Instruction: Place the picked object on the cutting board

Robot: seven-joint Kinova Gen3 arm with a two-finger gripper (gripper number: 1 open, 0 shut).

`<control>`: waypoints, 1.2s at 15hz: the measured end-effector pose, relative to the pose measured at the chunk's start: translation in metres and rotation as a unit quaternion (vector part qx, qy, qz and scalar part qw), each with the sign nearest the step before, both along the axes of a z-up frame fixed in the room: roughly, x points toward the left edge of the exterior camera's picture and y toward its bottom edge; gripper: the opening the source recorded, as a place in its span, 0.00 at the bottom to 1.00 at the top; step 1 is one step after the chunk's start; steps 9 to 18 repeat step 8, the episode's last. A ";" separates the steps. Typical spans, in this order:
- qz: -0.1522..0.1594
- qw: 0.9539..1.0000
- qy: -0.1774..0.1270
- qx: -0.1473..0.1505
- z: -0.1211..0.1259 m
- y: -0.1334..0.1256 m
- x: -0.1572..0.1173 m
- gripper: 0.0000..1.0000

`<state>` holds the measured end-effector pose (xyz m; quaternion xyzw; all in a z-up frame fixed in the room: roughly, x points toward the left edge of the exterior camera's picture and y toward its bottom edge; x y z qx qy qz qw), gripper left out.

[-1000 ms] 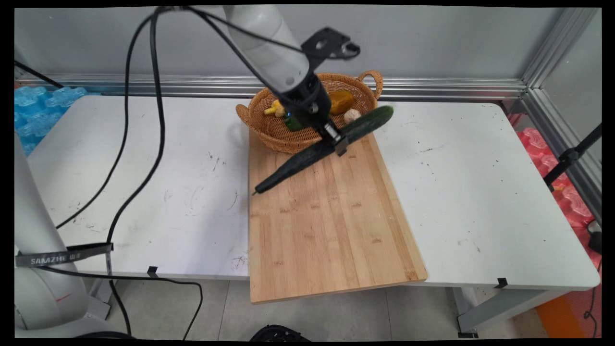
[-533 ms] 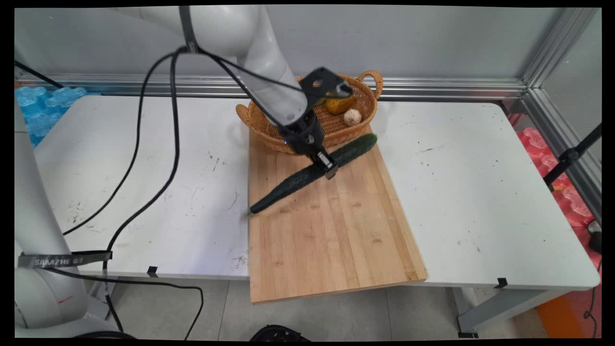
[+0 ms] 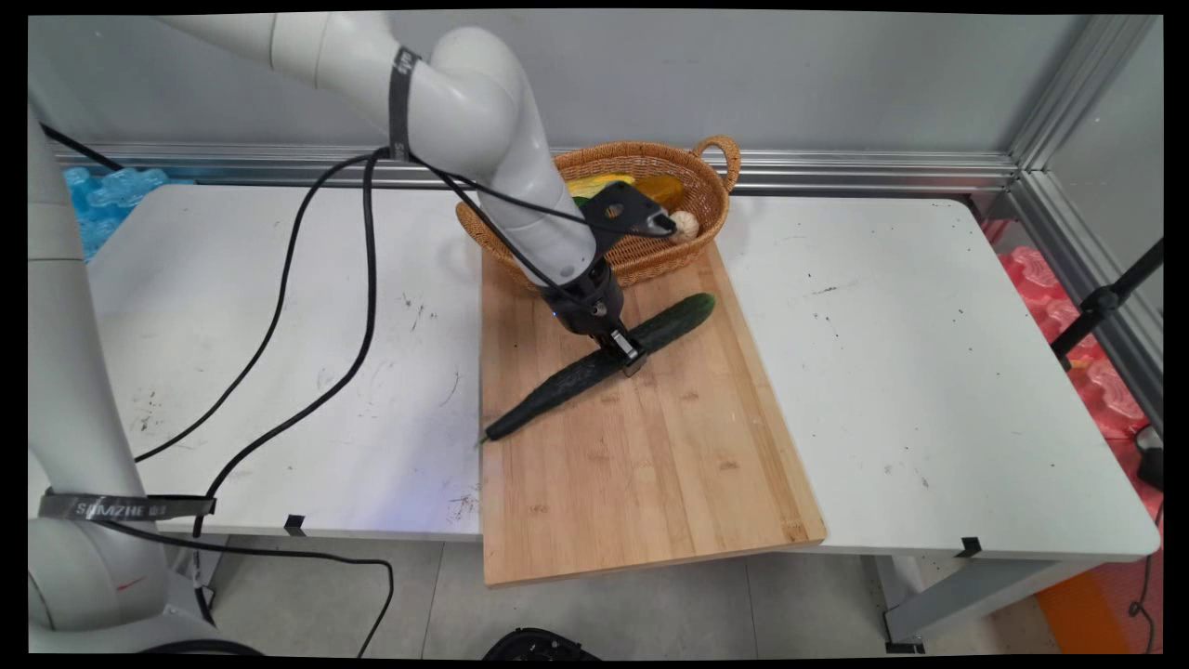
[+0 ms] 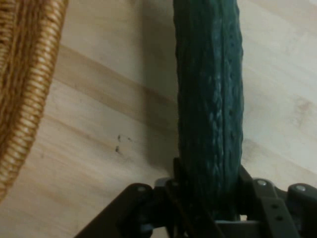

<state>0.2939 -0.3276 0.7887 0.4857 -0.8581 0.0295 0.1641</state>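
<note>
White table (image 3: 882,372) carries a wooden board (image 3: 650,465) where the gripper (image 3: 630,355), clamped on the long cucumber (image 3: 557,390), has lowered it from beside the wicker basket (image 3: 650,260) almost onto the wood.

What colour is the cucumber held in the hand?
Dark green with a bumpy skin, the cucumber shows best in the hand view.

Cucumber (image 4: 210,99) clamped in gripper (image 3: 629,352): dark green skin, bumpy, ridged, slightly glossy. Cutting board (image 3: 641,465) under it: pale wood, smooth, matt, visible grain strips. Basket (image 3: 650,260) just behind hand: woven wicker, coiled rim, rough. Gripper fingers (image 4: 257,198): black matt plastic or metal, can't tell which.
</note>
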 end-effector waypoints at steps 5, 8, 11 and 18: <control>-0.007 1.000 0.005 -0.003 -0.009 0.002 0.001 1.00; -0.017 1.000 0.014 -0.011 -0.003 0.005 0.003 1.00; -0.017 1.000 0.014 -0.011 -0.003 0.005 0.003 1.00; -0.017 1.000 0.014 -0.011 -0.003 0.005 0.003 1.00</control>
